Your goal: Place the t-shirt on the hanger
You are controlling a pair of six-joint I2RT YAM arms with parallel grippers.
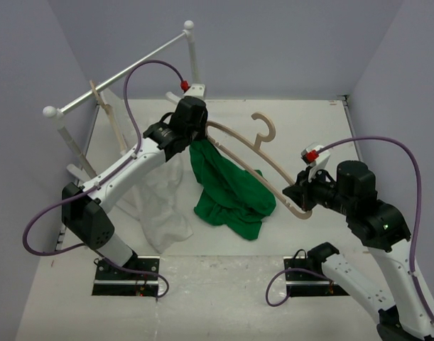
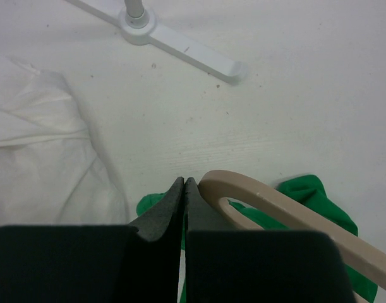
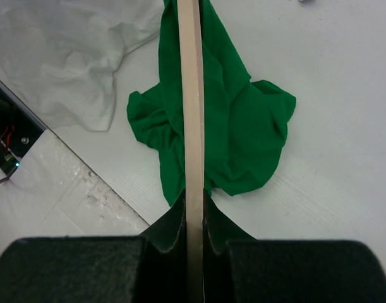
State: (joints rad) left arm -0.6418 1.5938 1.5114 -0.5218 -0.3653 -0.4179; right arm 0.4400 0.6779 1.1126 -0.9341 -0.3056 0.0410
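My right claw [image 3: 194, 199] clamps one end of the hanger [image 3: 191, 95], the t-shirt [image 3: 243, 126] bunched under the bar just ahead, and my left claw [image 2: 184, 184] is pinched shut beside the far tip, so such an end-on grip could let the hanger twist and shed the cloth.

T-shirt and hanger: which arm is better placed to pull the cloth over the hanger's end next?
Left. The left claw seems shut on the raised top of the t-shirt, right beside the free end of the hanger. The right claw is clamped on the other end, steadying it.
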